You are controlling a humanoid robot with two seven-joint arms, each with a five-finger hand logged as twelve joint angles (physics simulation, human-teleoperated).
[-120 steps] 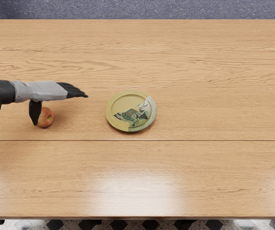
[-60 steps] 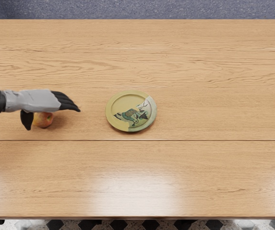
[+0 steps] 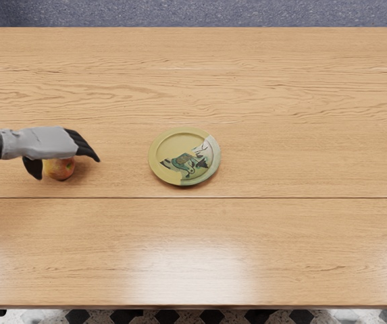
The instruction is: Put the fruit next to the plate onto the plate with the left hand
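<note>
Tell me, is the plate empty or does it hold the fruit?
Empty. The plate shows only its painted pattern; the apple sits on the table to its left, under the left hand.

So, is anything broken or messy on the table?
Nothing looks broken or spilled. The plate lies flat; the dark marks on it look like a painted picture. The apple sits on the table under the left robot hand, not on the plate yet.

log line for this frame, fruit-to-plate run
left hand: open, over red-yellow round apple | apple: on wooden table, left of round yellow patterned plate | right hand: not in view
</note>
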